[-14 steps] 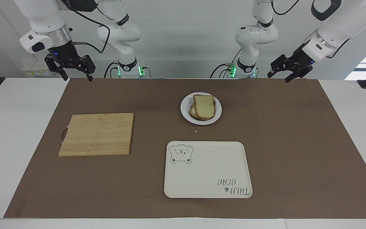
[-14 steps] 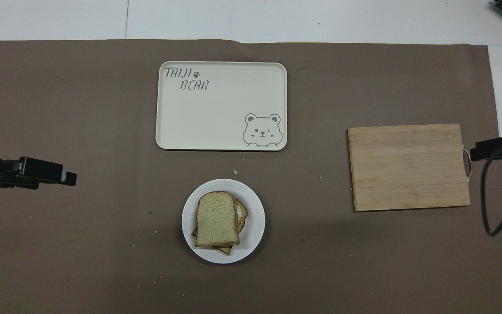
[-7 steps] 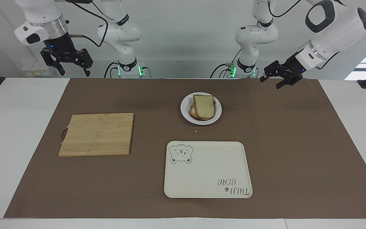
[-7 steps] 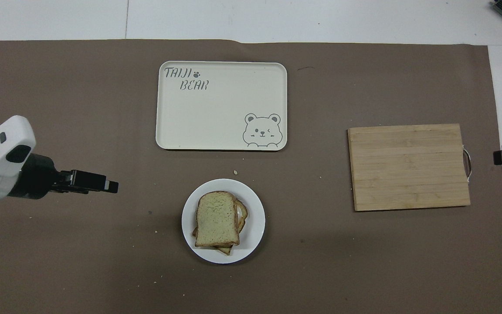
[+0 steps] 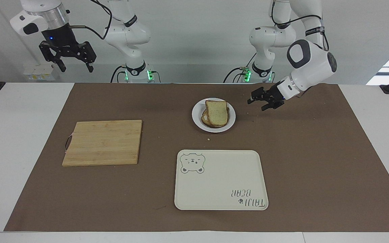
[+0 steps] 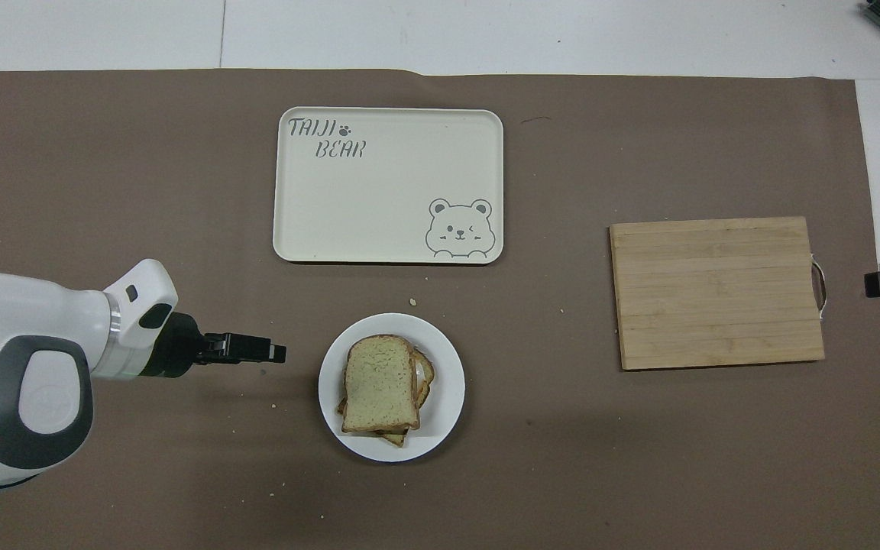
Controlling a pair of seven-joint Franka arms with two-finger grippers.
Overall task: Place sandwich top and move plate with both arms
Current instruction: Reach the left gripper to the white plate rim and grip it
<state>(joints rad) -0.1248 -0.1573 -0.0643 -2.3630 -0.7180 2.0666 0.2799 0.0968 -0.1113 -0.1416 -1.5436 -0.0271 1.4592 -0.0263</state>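
The left end effector (image 6: 276, 354) sits just beside the plate (image 6: 448, 397) carrying the sandwich top (image 6: 379, 383), with the tray (image 6: 386, 198) farther out and a cutting board (image 6: 715, 290) toward the right arm's end.

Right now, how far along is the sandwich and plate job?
Done: the top slice already lies on the stack on the plate. In hand: the left hand, open, is low beside the plate, not touching it; the right hand hangs open, high near the cutting board's end. Left: gripping and moving the plate.

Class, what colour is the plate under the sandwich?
White: the plate shows best in the overhead view.
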